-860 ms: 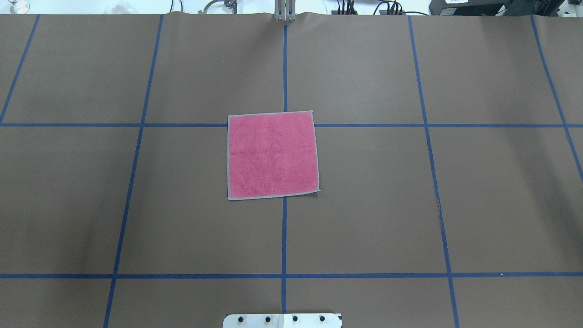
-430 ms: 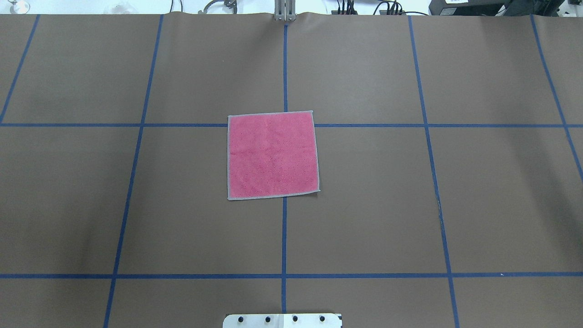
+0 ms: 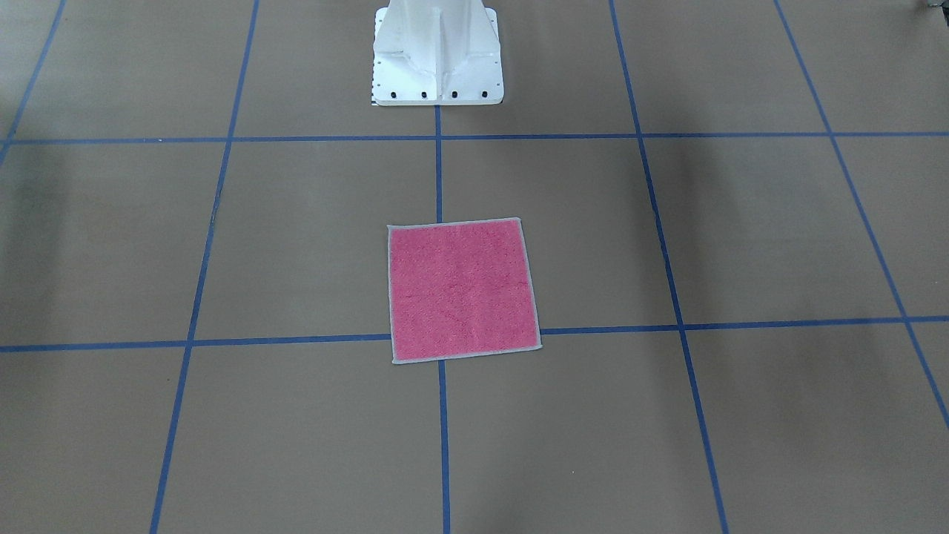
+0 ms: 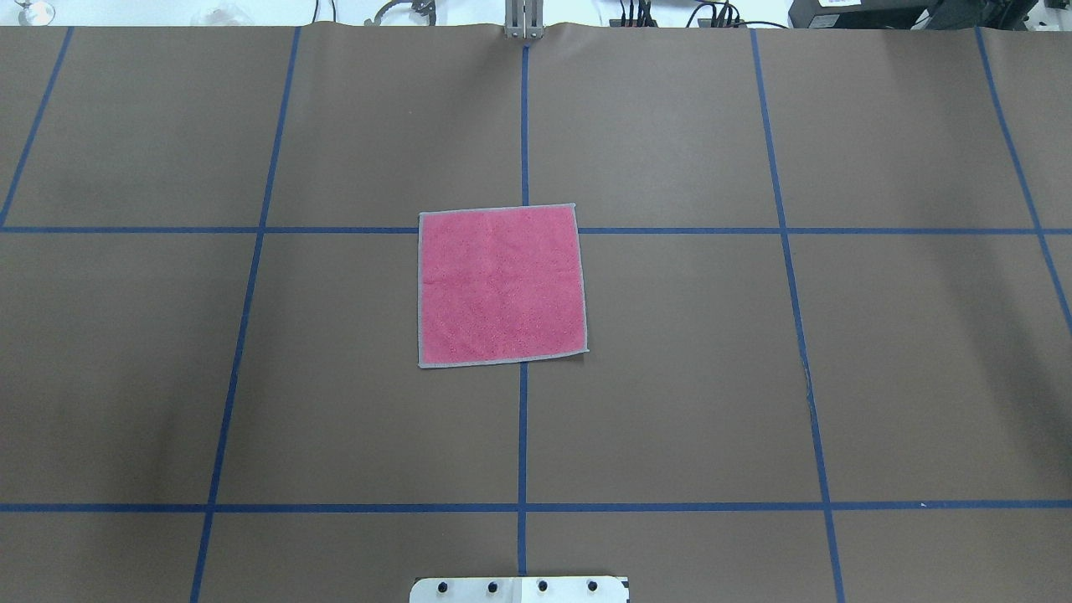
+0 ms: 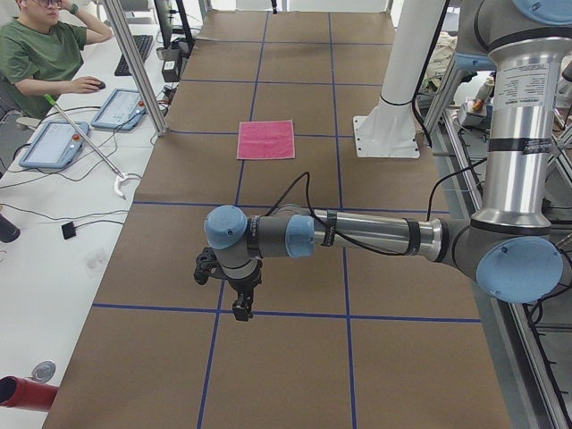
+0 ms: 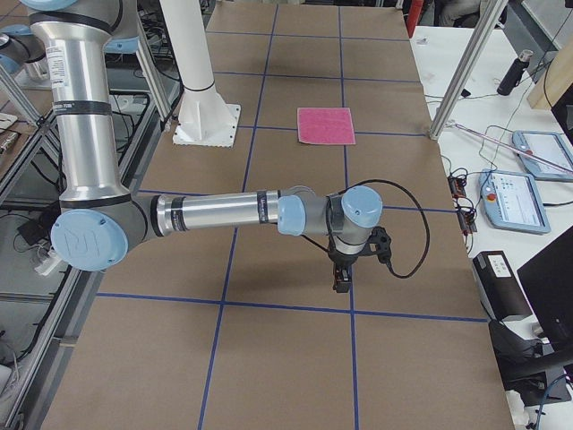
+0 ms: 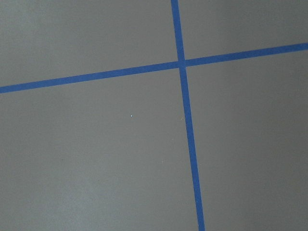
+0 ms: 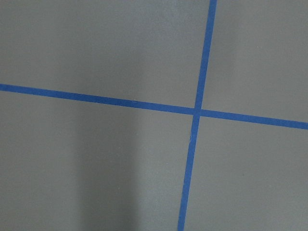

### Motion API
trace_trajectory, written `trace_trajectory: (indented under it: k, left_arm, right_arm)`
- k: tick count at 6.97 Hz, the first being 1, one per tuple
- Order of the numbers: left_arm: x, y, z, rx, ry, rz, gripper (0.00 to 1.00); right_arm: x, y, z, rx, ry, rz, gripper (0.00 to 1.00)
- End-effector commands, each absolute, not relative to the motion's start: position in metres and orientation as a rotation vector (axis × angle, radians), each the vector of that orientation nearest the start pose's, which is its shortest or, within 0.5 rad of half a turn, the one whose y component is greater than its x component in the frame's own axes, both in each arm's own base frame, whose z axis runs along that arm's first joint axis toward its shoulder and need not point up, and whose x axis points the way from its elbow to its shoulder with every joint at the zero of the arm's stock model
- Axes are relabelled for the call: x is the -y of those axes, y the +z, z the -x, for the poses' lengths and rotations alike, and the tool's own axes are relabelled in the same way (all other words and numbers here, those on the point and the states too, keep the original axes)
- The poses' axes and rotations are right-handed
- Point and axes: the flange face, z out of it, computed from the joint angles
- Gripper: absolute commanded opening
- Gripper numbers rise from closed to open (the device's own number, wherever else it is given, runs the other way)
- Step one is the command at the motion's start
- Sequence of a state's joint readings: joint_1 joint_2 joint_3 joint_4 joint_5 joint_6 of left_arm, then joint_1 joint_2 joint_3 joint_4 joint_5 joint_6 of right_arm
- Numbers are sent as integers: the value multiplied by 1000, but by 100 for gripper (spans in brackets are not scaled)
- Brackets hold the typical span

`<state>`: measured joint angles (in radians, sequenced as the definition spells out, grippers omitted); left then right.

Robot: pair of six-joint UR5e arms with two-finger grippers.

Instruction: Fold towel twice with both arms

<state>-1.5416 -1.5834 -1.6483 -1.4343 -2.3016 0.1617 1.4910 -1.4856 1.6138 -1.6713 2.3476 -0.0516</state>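
Observation:
The towel [image 4: 501, 285] lies flat and unfolded, pink face up with a light grey border, at the table's middle; it also shows in the front-facing view [image 3: 463, 289] and in both side views [image 5: 266, 139] [image 6: 326, 124]. My left gripper [image 5: 241, 308] hangs over bare table far from the towel, toward the table's left end. My right gripper [image 6: 341, 282] hangs likewise toward the right end. Both show only in the side views, so I cannot tell whether they are open or shut. Both wrist views show only brown table and blue tape lines.
The white pedestal base [image 3: 437, 59] stands at the robot's side of the table. An operator [image 5: 45, 54] sits at a side bench with teach pendants [image 5: 54, 143]. Aluminium posts [image 6: 466, 72] stand along the far edge.

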Motion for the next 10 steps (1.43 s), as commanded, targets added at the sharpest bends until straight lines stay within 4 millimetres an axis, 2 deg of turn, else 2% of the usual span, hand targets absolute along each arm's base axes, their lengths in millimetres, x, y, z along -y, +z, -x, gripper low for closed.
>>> trace_trajectory:
  k: [1, 2, 3, 4, 5, 6, 7, 8, 9, 10]
  left_arm:
    - [537, 586, 49, -717, 206, -88, 100]
    - [569, 556, 28, -696, 258, -124, 100]
    - [586, 537, 25, -671, 265, -146, 100]
    - [587, 529, 15, -680, 166, -118, 100]
    - [590, 511, -12, -693, 113, -130, 100]
    - [593, 496, -34, -715, 71, -160, 100]
    - [595, 486, -50, -761, 39, -205, 100]
    - [589, 470, -109, -827, 97, -234, 100]
    - [578, 451, -163, -903, -22, -187, 100]
    - [571, 418, -217, -1001, -155, -125, 100]
  right_arm:
    - [554, 574, -20, 769, -152, -65, 100]
    - [573, 552, -17, 760, -168, -96, 100]
    - [588, 532, -1, 760, -200, -117, 100]
    - [604, 505, 24, 770, -135, -98, 100]
    - [616, 470, 62, 774, -37, -66, 100]
    - [622, 440, 113, 767, 5, -40, 100]
    - [614, 425, 140, 766, 22, -37, 100]
    - [604, 414, 165, 771, -18, -40, 100]
    - [597, 408, 192, 780, 29, -4, 100]
    - [590, 398, 195, 824, 120, -19, 100]
